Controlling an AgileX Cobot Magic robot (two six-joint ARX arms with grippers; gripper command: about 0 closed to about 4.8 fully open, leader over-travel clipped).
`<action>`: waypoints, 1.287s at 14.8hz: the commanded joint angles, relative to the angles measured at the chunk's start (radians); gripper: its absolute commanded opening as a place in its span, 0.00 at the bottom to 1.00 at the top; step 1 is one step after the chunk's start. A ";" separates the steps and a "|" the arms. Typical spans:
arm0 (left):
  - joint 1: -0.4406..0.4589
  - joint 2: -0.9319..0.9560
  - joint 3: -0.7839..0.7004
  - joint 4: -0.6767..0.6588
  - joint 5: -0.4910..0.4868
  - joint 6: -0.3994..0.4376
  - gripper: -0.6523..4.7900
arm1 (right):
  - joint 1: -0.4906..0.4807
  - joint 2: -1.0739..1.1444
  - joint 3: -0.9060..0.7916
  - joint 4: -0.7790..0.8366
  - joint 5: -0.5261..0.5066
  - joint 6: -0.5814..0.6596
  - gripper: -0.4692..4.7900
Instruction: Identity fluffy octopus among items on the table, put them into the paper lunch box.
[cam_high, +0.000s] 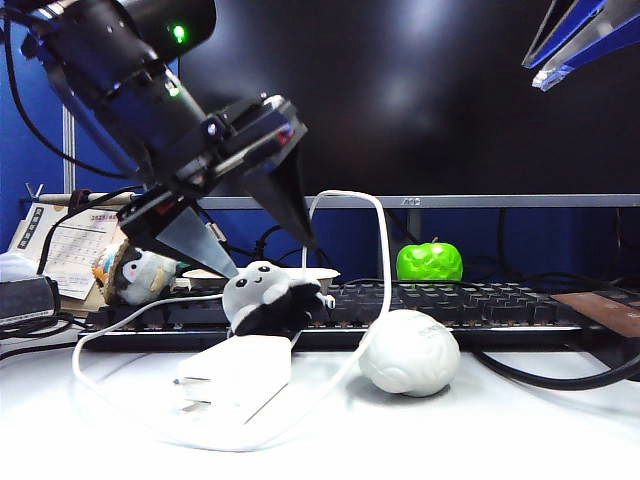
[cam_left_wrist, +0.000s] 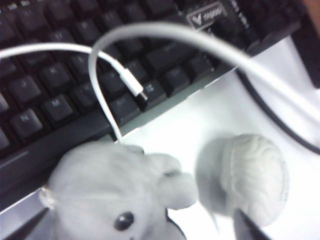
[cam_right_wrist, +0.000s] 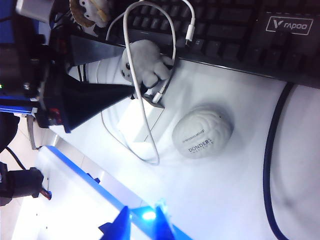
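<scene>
The fluffy octopus (cam_high: 262, 295), pale grey with black tentacles, sits on the white table (cam_high: 520, 430) against the keyboard's front edge. My left gripper (cam_high: 272, 260) hangs just above it, open, one black finger on each side of its head. In the left wrist view the octopus (cam_left_wrist: 110, 190) fills only the left part of the space between the two fingertips (cam_left_wrist: 247, 227). It is also in the right wrist view, octopus (cam_right_wrist: 142, 62). A pale rim behind the keyboard looks like the paper lunch box (cam_high: 320, 273), mostly hidden. My right gripper (cam_high: 560, 60) is raised at the top right, narrowly open (cam_right_wrist: 142, 225) and empty.
A white brain-shaped ball (cam_high: 408, 352) lies right of the octopus. A white charger block (cam_high: 235, 375) lies in front, its cable (cam_high: 375, 260) looping over the black keyboard (cam_high: 450, 300). A green apple (cam_high: 430, 262) and a bird plush (cam_high: 140, 272) stand behind the keyboard.
</scene>
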 joint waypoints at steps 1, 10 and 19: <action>-0.001 -0.002 0.003 0.055 -0.011 0.002 0.98 | 0.001 -0.002 0.004 0.015 -0.004 -0.003 0.22; 0.000 0.071 0.003 0.146 -0.104 0.002 0.98 | 0.001 -0.002 0.004 0.023 -0.006 -0.003 0.22; 0.000 0.072 0.003 0.121 -0.103 -0.005 0.97 | 0.001 -0.002 0.004 0.034 -0.006 -0.003 0.22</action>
